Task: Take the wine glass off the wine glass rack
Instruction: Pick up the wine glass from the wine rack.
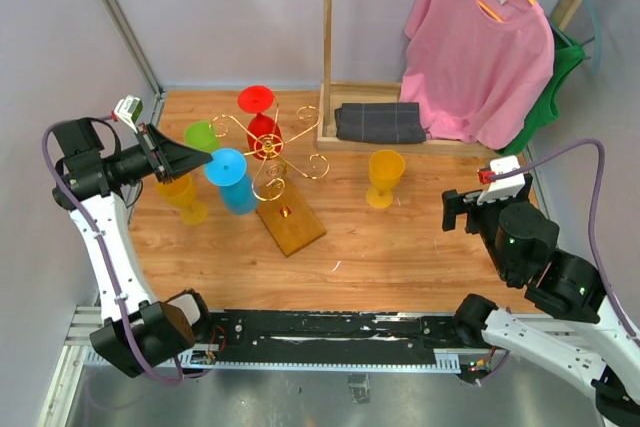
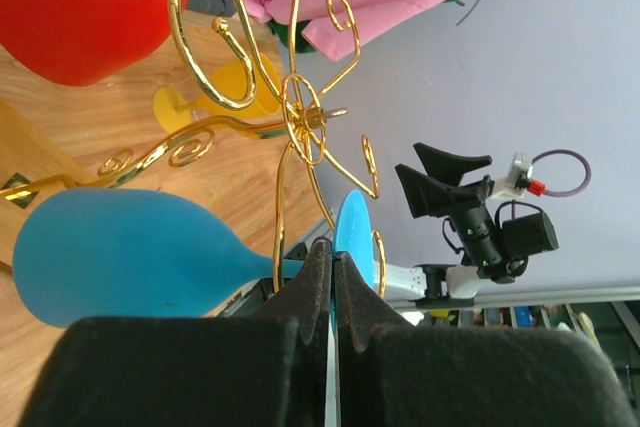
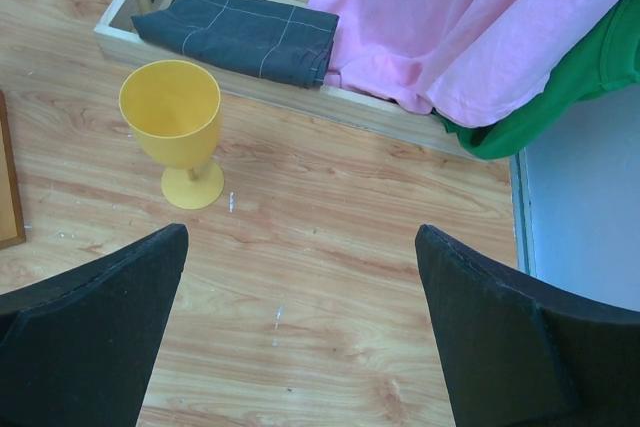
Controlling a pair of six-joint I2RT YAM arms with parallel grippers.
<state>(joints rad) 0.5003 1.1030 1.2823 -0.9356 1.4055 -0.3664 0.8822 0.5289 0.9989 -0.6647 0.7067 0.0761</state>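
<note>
The gold wire wine glass rack [image 1: 272,149] stands mid-table on its wooden base [image 1: 292,225]; it also shows in the left wrist view [image 2: 305,117]. A red glass [image 1: 262,125], a green glass [image 1: 200,135] and a blue wine glass [image 1: 232,182] hang from it. My left gripper [image 1: 205,160] reaches in from the left. In the left wrist view it [image 2: 333,250] is shut on the rim of the blue glass's foot. My right gripper [image 3: 300,237] is open and empty above bare table at the right [image 1: 455,209].
A yellow glass [image 1: 385,177] stands upright right of the rack [image 3: 172,122]. Another yellow glass [image 1: 184,197] sits under my left arm. A wooden tray with a dark folded cloth [image 1: 378,122] is behind. A pink shirt [image 1: 480,47] hangs at back right.
</note>
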